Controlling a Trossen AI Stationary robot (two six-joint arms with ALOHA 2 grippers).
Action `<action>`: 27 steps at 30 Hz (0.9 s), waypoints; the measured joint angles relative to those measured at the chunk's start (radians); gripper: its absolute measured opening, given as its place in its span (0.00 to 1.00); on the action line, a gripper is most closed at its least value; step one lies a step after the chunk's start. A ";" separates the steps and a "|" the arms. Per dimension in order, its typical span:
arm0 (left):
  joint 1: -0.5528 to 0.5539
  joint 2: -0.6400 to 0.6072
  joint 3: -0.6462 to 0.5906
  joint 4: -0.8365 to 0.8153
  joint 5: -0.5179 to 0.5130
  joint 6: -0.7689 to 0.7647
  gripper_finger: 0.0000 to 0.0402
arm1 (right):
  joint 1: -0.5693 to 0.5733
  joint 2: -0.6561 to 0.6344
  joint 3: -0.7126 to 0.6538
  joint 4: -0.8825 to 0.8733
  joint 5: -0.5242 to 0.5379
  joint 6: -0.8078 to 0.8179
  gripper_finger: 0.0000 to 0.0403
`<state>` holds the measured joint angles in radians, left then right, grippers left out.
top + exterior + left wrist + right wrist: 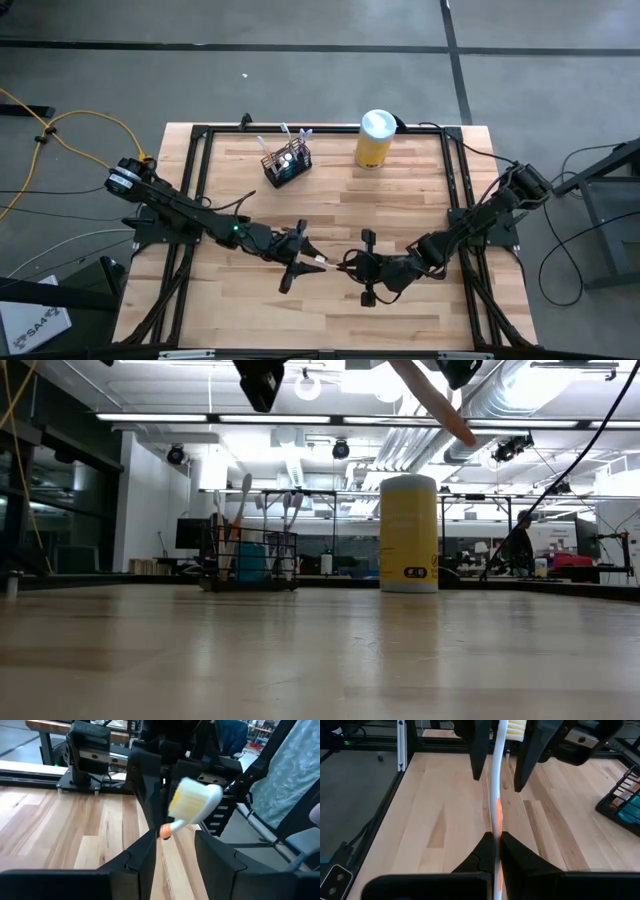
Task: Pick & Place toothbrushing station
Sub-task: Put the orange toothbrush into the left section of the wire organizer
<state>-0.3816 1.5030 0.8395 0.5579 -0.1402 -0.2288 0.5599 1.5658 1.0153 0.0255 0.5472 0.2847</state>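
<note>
Right gripper (pixel 496 840) fingers clamped on white toothbrush (pixel 497 780) handle, above table's near middle. Left gripper (pixel 172 851) fingers partly open around bristle head (pixel 192 802), not closed. Handover judged in progress: left fingers best closed on handle below bristles before right grip is released. Toothbrushing station (pixel 286 163) stands well apart toward far edge, beside yellow canister (pixel 374 139). Bare wooden table (pixel 400 205) between offers clear path.

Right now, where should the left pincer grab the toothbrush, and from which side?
Probably the bare white neck just under the bristles. The right pincer is shut on the toothbrush by its handle, so only the head end is free. The left pincer is open, one finger on each side of that end, so closing in from there, opposite the right one, seems best.
</note>
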 joint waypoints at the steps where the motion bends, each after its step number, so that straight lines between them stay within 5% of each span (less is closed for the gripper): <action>1: 0.001 0.001 0.001 -0.001 0.000 0.008 0.33 | 0.000 0.000 0.000 0.003 0.000 -0.002 0.01; 27: 0.007 0.000 0.004 0.075 -0.015 0.051 0.33 | -0.007 0.000 0.000 0.034 0.008 -0.030 0.01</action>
<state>-0.3748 1.5028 0.8433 0.6327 -0.1555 -0.1781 0.5531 1.5658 1.0153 0.0597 0.5549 0.2549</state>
